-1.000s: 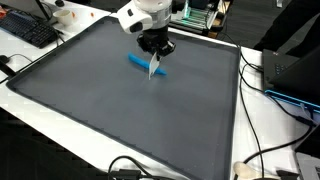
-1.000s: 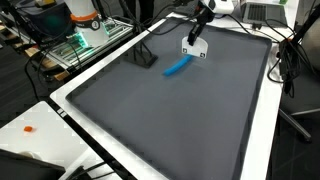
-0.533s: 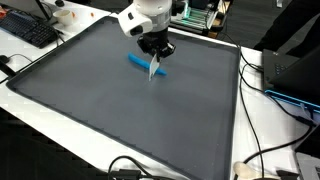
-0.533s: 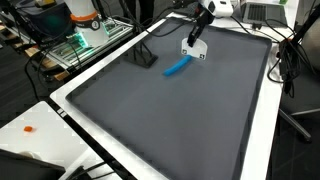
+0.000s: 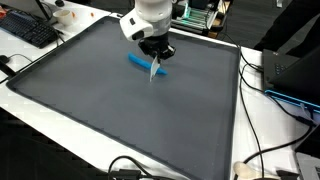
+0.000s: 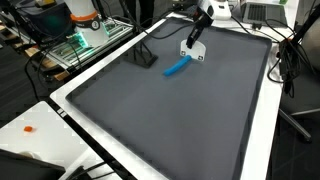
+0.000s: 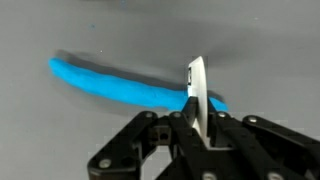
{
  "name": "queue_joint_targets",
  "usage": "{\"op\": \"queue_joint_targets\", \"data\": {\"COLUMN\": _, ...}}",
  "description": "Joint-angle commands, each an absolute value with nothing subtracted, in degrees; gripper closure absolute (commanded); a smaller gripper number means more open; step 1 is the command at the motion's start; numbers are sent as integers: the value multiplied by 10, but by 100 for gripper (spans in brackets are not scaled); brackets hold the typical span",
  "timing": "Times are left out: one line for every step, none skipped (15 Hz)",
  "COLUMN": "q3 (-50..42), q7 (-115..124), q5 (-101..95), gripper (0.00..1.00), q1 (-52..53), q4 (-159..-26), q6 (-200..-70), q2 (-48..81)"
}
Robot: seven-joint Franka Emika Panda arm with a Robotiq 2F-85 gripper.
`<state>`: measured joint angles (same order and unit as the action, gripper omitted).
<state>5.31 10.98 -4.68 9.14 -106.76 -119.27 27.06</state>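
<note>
Currently, the claw [image 7: 197,118] is pinching a white strip [image 7: 197,85] upright above the blue piece [image 7: 110,85] at frame centre, barely shifting since earlier.

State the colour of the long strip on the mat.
The strip is bright blue, clearest in the wrist view.

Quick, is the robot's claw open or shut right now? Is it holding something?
Gripper: closed, pinching a thin white piece that stands on edge, right by the blue strip on the grey mat.
</note>
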Motion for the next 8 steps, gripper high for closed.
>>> {"op": "queue_joint_targets", "data": {"q3": 46, "q7": 110, "q5": -51, "gripper": 98, "q1": 100, "q4": -1074, "q6": -1203, "q2": 289}}
{"op": "queue_joint_targets", "data": {"q3": 46, "q7": 110, "q5": -51, "gripper": 98, "q1": 100, "q4": -1074, "q6": -1202, "q2": 291}}
{"op": "queue_joint_targets", "data": {"q3": 47, "q7": 109, "q5": -48, "gripper": 98, "q1": 99, "q4": -1074, "q6": -1199, "q2": 292}}
{"op": "queue_joint_targets", "data": {"q3": 49, "q7": 106, "q5": -42, "gripper": 98, "q1": 97, "q4": -1074, "q6": -1198, "q2": 293}}
{"op": "queue_joint_targets", "data": {"q3": 52, "q7": 102, "q5": -35, "gripper": 98, "q1": 95, "q4": -1075, "q6": -1198, "q2": 292}}
{"op": "queue_joint_targets", "data": {"q3": 56, "q7": 95, "q5": -24, "gripper": 98, "q1": 90, "q4": -1076, "q6": -1198, "q2": 290}}
{"op": "queue_joint_targets", "data": {"q3": 57, "q7": 92, "q5": -17, "gripper": 98, "q1": 88, "q4": -1077, "q6": -1197, "q2": 288}}
{"op": "queue_joint_targets", "data": {"q3": 57, "q7": 93, "q5": -14, "gripper": 98, "q1": 88, "q4": -1078, "q6": -1197, "q2": 285}}
